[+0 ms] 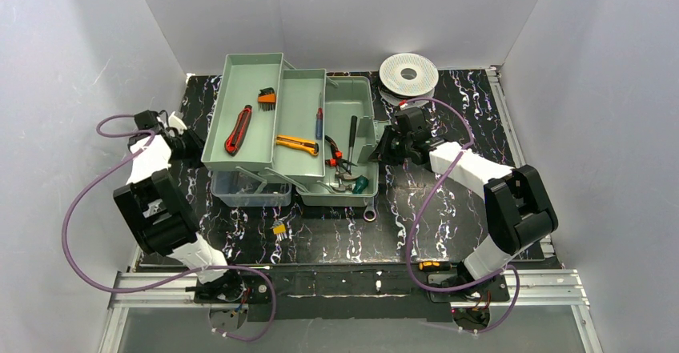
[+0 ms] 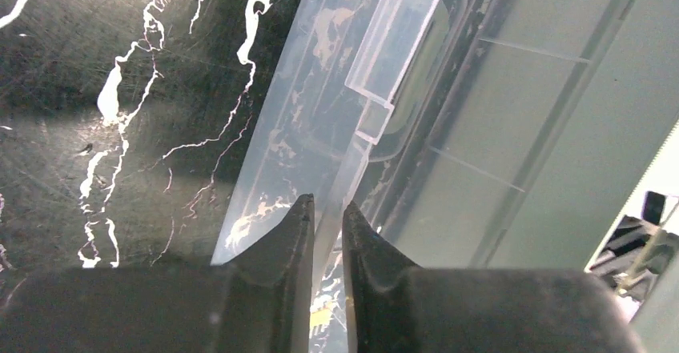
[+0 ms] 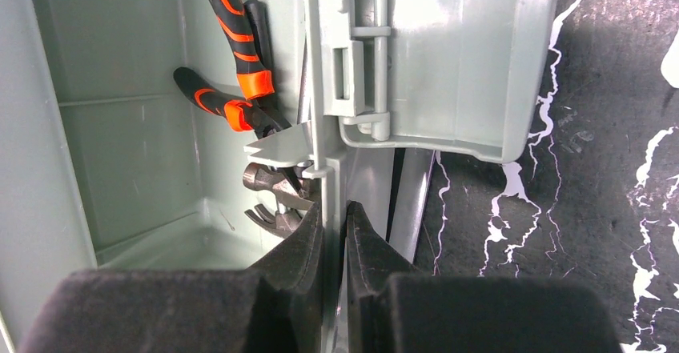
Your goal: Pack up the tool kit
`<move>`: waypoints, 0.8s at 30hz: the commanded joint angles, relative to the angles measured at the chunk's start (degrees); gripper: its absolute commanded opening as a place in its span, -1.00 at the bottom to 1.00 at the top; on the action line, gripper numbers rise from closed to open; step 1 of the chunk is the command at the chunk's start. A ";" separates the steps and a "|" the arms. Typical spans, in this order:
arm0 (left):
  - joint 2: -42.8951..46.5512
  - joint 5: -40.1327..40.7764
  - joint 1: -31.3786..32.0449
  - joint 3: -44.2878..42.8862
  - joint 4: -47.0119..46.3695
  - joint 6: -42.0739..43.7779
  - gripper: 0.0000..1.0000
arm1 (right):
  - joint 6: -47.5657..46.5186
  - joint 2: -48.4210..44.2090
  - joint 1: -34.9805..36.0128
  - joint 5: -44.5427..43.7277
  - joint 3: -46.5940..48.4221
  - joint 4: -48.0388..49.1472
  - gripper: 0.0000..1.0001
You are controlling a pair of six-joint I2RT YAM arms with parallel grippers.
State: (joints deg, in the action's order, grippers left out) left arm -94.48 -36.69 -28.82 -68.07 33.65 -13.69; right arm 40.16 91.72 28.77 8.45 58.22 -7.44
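Observation:
The pale green toolbox (image 1: 352, 101) stands open mid-table, its inner trays (image 1: 240, 77) swung out to the left. My left gripper (image 2: 328, 209) is shut on the rim of the translucent lid (image 2: 320, 89), which lies low under the trays (image 1: 248, 191). My right gripper (image 3: 335, 209) is shut on the toolbox's right wall (image 3: 448, 49). Inside the box lie orange-handled pliers (image 3: 240, 73) and a hammer (image 3: 276, 185). The trays hold a red knife (image 1: 239, 129), a yellow cutter (image 1: 297, 144) and a screwdriver (image 1: 319, 117).
A wrench (image 1: 370, 211) and a small yellow part (image 1: 279, 228) lie on the black marbled table in front of the box. A round white spool (image 1: 408, 73) sits at the back right. White walls close in on three sides.

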 commanded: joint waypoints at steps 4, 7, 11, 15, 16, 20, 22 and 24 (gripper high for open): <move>8.16 10.57 4.41 -2.57 3.07 3.56 -1.00 | 2.60 -0.27 -0.03 9.70 2.05 4.85 -0.97; 10.64 13.60 6.36 -2.84 2.37 4.21 -1.00 | 2.34 -0.34 -0.01 9.64 2.13 4.70 -0.97; 13.69 18.68 9.08 -4.92 2.21 5.39 -1.00 | 2.27 -0.25 -0.03 9.70 2.13 4.69 -0.97; 16.69 25.17 11.72 -7.54 2.08 5.69 -1.00 | 2.29 0.01 -0.03 9.77 2.21 4.86 -0.97; 17.59 27.23 12.54 -7.81 1.40 5.67 -1.00 | 2.27 -0.01 0.01 9.72 2.25 4.77 -0.97; 22.09 33.68 15.57 -7.15 -1.99 5.99 -1.00 | 1.74 -0.61 0.44 8.39 2.63 4.06 -0.97; 23.29 36.63 17.64 -7.52 -2.79 6.88 -1.00 | 1.08 -1.03 0.81 7.29 3.06 3.24 -0.97; 24.10 40.33 20.13 -8.33 -3.27 7.98 -1.00 | 0.65 -1.48 1.31 6.46 3.34 2.73 -0.97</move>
State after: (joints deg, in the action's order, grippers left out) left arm -74.85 -6.04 -12.10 -72.20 35.59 -6.17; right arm 38.96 91.96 28.64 9.28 58.46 -7.44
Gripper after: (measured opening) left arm 0.067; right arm 0.152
